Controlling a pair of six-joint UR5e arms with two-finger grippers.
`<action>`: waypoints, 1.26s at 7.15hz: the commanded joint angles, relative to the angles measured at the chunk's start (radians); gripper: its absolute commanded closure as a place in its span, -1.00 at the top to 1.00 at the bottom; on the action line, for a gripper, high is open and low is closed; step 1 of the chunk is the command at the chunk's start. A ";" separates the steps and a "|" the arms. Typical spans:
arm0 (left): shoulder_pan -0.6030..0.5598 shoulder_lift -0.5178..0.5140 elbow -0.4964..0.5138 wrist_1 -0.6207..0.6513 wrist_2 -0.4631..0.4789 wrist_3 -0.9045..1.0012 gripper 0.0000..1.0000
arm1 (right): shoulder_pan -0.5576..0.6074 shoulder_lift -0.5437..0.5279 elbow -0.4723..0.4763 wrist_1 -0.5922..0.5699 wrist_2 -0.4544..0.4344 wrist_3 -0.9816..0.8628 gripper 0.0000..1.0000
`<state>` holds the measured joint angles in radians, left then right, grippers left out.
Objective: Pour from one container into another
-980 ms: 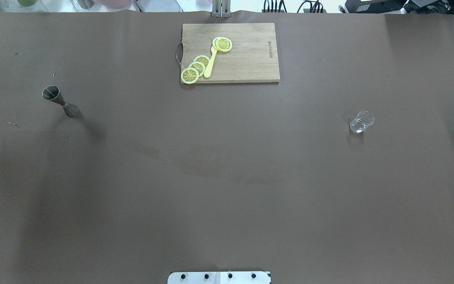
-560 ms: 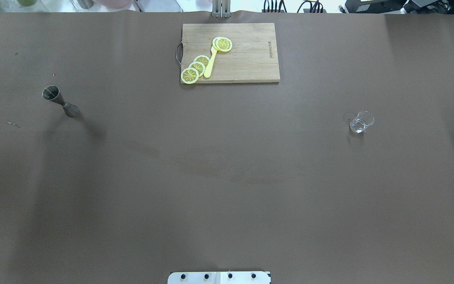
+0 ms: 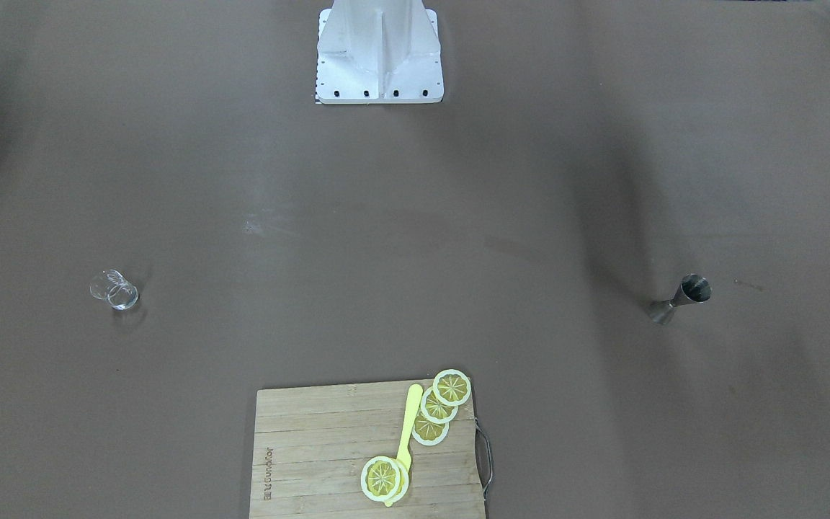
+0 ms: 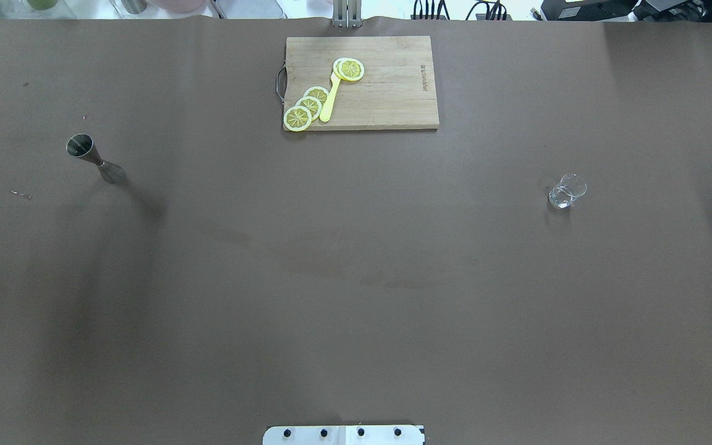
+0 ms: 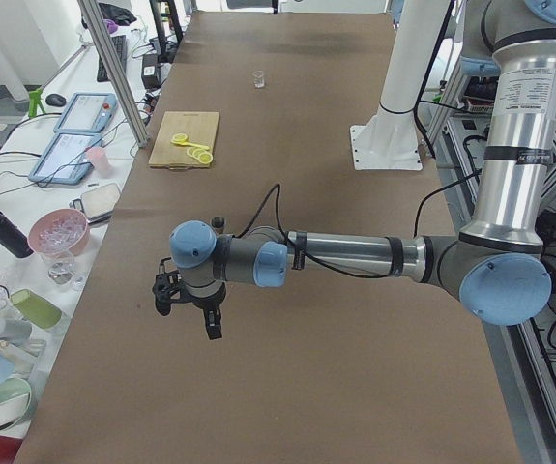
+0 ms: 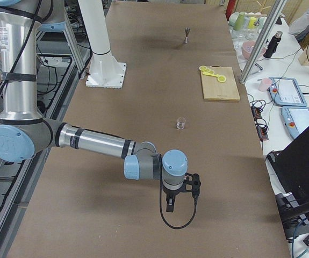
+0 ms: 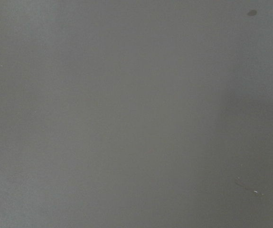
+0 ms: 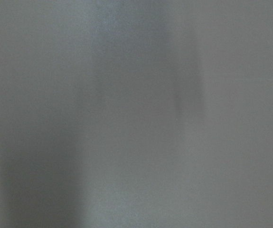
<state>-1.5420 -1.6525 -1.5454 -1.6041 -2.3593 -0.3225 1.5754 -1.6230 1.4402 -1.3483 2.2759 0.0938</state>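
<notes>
A steel jigger (image 4: 93,159) stands upright at the table's left side, and is also seen in the front-facing view (image 3: 680,298). A small clear glass (image 4: 566,191) stands at the right side, apart from everything else (image 3: 114,290). Neither gripper enters the overhead or front-facing views. My left gripper (image 5: 189,314) hangs over the brown table in the left side view, short of the jigger. In the right side view my right gripper (image 6: 181,200) hangs nearer than the glass (image 6: 181,123). I cannot tell whether either one is open or shut. Both wrist views show only bare table surface.
A wooden cutting board (image 4: 393,93) lies at the far middle with lemon slices (image 4: 306,106) and a yellow fork (image 4: 330,99) on it. The robot's white base (image 3: 379,54) stands at the near edge. Cups and tablets sit on side benches off the table.
The jigger, glass and board have not moved. Only the soft shadow on the left part of the table has shifted slightly.
</notes>
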 commanded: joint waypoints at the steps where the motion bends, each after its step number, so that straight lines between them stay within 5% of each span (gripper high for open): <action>1: 0.000 0.045 -0.057 0.018 -0.003 -0.006 1.00 | 0.000 0.000 0.000 0.001 0.002 0.000 1.00; 9: 0.005 0.083 -0.071 0.010 -0.003 -0.055 1.00 | 0.000 0.000 0.003 0.000 0.007 0.000 1.00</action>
<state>-1.5381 -1.5782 -1.6160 -1.5902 -2.3623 -0.3773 1.5754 -1.6230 1.4455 -1.3478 2.2820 0.0936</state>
